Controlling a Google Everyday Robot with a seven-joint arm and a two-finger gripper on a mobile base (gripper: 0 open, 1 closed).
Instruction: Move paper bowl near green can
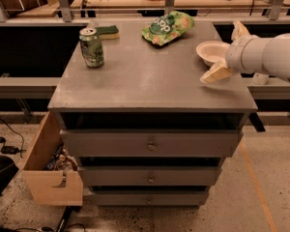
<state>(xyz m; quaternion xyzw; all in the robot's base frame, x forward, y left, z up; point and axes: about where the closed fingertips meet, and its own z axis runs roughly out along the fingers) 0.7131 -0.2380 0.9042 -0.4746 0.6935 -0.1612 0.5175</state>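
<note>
The paper bowl (210,51) is off-white and sits upright near the right edge of the grey cabinet top (145,76). My gripper (226,52) reaches in from the right on a white arm. It is open, with one fingertip (213,74) in front of the bowl and the other (239,30) behind it, so the bowl's right side lies between them. The green can (92,47) stands upright at the back left of the top, far from the bowl.
A flat green snack bag (166,28) lies at the back middle. A green sponge (107,31) lies behind the can. The cabinet has three drawers. An open wooden box (48,168) stands on the floor at its left. A cluttered shelf runs behind.
</note>
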